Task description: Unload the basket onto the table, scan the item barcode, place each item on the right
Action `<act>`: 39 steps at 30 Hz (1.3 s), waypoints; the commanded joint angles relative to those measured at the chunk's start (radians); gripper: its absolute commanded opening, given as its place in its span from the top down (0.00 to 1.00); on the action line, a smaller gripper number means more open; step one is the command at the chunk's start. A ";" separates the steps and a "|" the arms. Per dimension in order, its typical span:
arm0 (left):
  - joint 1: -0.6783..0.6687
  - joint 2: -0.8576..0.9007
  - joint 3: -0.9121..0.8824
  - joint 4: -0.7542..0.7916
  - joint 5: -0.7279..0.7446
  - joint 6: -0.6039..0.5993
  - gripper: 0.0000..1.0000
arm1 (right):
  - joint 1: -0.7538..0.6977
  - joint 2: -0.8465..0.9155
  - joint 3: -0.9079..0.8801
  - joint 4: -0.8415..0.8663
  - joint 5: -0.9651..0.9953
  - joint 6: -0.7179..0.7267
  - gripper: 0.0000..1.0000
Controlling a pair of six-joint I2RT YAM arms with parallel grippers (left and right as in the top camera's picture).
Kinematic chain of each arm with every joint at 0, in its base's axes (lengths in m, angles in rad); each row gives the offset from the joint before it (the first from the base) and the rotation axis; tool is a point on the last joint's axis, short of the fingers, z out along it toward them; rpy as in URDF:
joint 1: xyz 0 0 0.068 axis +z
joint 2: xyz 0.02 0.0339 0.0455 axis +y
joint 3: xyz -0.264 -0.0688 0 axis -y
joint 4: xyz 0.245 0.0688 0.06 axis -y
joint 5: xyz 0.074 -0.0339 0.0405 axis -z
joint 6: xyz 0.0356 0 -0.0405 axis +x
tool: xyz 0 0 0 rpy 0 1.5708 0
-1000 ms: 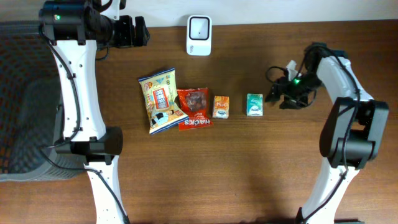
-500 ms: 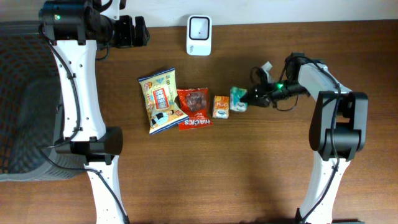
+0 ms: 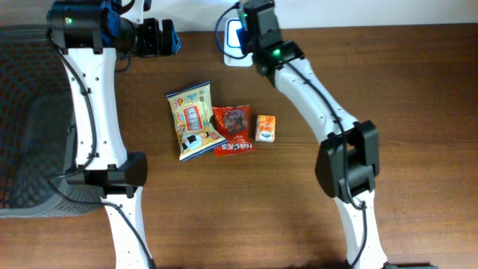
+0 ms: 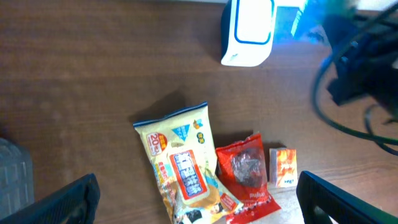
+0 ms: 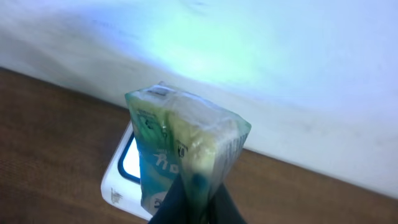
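Note:
The item is a small green packet (image 5: 180,146), pinched at its lower end by my right gripper (image 5: 199,185), which is shut on it. It hangs upright just in front of the white scanner (image 5: 121,177). From overhead, my right gripper (image 3: 251,24) covers part of the scanner (image 3: 233,46) at the table's back edge, and the packet is hidden beneath it. A blue glow shows around the scanner (image 4: 249,31) in the left wrist view. My left gripper (image 3: 166,37) is at the back left, high over the table, open with nothing in it.
Three snacks lie in a row mid-table: a yellow bag (image 3: 193,119), a red bag (image 3: 234,129) and a small orange box (image 3: 265,128). A dark mesh basket (image 3: 30,112) stands off the left edge. The white wall runs just behind the scanner.
My right gripper shut on the green packet at the right end of the row, lifted it and carried it back-left to the scanner. The left arm has not moved.

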 commanded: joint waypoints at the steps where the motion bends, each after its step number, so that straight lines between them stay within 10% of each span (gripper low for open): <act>1: 0.001 -0.011 0.003 0.001 0.008 0.013 0.01 | 0.002 0.087 0.009 0.103 0.074 -0.222 0.96; 6: 0.001 -0.011 0.003 0.001 0.008 0.013 0.01 | 0.002 0.142 0.009 0.182 0.070 -0.524 0.96; 13: 0.001 -0.011 0.003 0.001 0.008 0.013 0.01 | -0.068 0.001 0.015 0.165 0.187 -0.230 0.96; 16: 0.001 -0.011 0.003 0.001 0.008 0.013 0.01 | -0.335 -0.162 0.015 -0.173 0.113 0.161 0.96; 21: 0.001 -0.011 0.003 0.001 0.008 0.013 0.01 | -0.729 -0.142 -0.001 -0.573 0.037 0.187 0.96; 27: 0.001 -0.011 0.003 0.001 0.008 0.013 0.01 | -1.101 -0.138 -0.275 -0.415 0.014 0.210 0.95; 28: 0.001 -0.011 0.003 0.001 0.008 0.013 0.01 | -1.146 -0.138 -0.337 -0.351 0.015 0.209 0.54; 31: 0.001 -0.011 0.003 0.001 0.008 0.013 0.01 | -1.164 -0.152 -0.339 -0.363 0.018 0.209 0.04; 34: 0.001 -0.011 0.003 0.001 0.008 0.013 0.01 | -1.101 -0.260 -0.330 -0.439 -0.081 0.209 0.02; 39: 0.001 -0.011 0.003 0.001 0.008 0.013 0.01 | -0.775 -0.365 -0.343 -0.783 -0.874 0.209 0.01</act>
